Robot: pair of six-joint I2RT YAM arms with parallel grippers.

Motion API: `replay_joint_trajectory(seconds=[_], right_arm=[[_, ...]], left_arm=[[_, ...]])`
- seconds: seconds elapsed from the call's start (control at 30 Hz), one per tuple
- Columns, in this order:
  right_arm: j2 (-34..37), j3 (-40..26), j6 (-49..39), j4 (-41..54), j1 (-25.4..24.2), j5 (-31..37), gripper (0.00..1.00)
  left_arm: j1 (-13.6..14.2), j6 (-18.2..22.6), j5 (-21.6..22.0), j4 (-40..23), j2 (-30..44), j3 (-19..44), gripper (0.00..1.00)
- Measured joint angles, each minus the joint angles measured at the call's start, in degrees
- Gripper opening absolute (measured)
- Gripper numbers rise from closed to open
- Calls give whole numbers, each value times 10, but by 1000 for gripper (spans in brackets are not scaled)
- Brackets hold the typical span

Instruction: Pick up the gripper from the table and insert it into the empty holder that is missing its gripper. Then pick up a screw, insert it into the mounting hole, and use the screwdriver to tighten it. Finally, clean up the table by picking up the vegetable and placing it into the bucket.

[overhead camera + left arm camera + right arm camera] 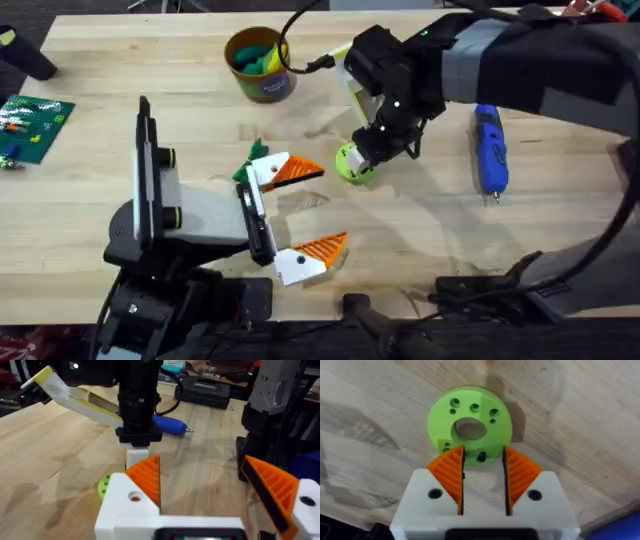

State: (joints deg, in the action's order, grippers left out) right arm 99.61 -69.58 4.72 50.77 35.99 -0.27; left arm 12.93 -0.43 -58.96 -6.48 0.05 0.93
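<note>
My right gripper (368,150) points down over a lime-green ring-shaped disc (350,165). In the right wrist view its orange pads (451,472) stand a narrow gap apart astride the near rim of the disc (470,410), open, with the gripper (483,462) holding nothing. My left gripper (330,206) is held up above mid-table, open wide and empty (210,490). The dark-green vegetable (255,155) lies beside its far finger. The blue screwdriver (490,148) rests on the table at the right. The mustard-yellow bucket (262,88) stands at the back. The loose gripper and holder are out of view; a black screw shows in the disc.
A green board (35,125) lies at the table's left edge with a black object (25,52) behind it. Green and yellow items sit inside the bucket. A yellow-white strip (75,400) and a cable hang off the right arm. Dark equipment (480,292) sits at the front right.
</note>
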Motion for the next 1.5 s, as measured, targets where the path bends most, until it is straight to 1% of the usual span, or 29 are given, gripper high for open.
replay_joint_trajectory(seconds=[0.2, 0.5, 0.67, 1.13, 1.37, 1.43, 1.47, 1.5], right_arm=[[0, 0, 0, -1, 0, 0, 375], [0, 0, 0, -1, 8, 0, 368], [0, 0, 0, -1, 17, 0, 319], [0, 0, 0, -2, 17, 5, 306], [0, 0, 0, -2, 17, 6, 227], [0, 0, 0, -1, 17, 7, 196], [0, 0, -2, -1, 17, 7, 153], [0, 0, -2, -1, 17, 7, 139]], left_arm=[[0, 0, 0, 0, 0, 0, 986], [0, 0, 0, 0, 0, 0, 986], [0, 0, 0, 0, 0, 0, 986], [0, 0, 0, 0, 0, 0, 986], [0, 0, 0, 0, 0, 0, 986], [0, 0, 0, 0, 0, 0, 986], [0, 0, 0, 0, 0, 0, 986], [0, 0, 0, 0, 0, 0, 985]])
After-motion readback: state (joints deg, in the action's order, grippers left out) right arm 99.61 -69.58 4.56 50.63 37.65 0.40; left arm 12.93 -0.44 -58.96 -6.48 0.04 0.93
